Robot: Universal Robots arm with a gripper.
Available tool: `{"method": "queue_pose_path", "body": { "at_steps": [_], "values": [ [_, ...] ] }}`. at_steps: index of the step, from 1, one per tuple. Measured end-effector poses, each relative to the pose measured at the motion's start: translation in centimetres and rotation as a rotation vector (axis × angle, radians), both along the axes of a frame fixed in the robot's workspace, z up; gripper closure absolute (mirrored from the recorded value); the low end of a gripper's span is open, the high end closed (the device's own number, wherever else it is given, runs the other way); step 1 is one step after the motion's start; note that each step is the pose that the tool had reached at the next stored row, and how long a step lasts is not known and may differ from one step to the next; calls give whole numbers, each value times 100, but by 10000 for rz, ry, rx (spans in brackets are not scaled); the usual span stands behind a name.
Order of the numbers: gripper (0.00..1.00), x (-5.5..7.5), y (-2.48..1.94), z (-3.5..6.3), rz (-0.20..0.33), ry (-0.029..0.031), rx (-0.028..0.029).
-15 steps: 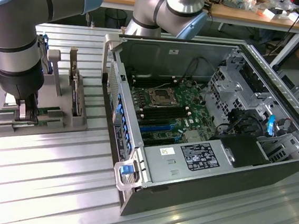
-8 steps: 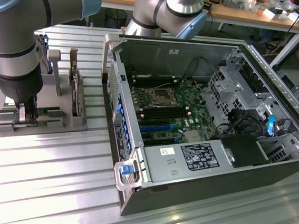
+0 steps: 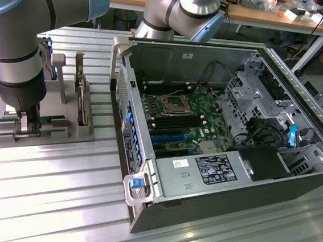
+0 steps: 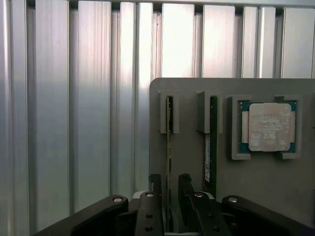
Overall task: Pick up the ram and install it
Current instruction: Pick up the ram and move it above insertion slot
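On the ribbed desk (image 3: 40,195), at nine o'clock from the open case (image 3: 199,207), sits a grey holder (image 3: 63,130). The arm's tool (image 3: 28,124) is lowered at the holder's seven o'clock. In the wrist view the tool's fingers (image 4: 155,186) straddle the ram (image 4: 169,140), which stands on edge in a holder slot. A slim gap shows on each side, so the tool is open, not gripping. A second stick (image 4: 212,142) stands in the next slot, and beyond it a processor (image 4: 269,127) lies flat.
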State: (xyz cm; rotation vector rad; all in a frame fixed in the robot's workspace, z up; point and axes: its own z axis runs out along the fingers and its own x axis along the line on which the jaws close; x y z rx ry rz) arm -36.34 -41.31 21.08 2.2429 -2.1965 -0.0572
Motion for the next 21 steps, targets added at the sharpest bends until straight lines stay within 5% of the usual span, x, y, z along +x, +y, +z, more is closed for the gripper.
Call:
{"method": "queue_pose_path", "body": {
  "at_steps": [4,21],
  "values": [
    [88,0,0,0,0,1,0],
    [88,0,0,28,0,1,-13]
  ]
}}
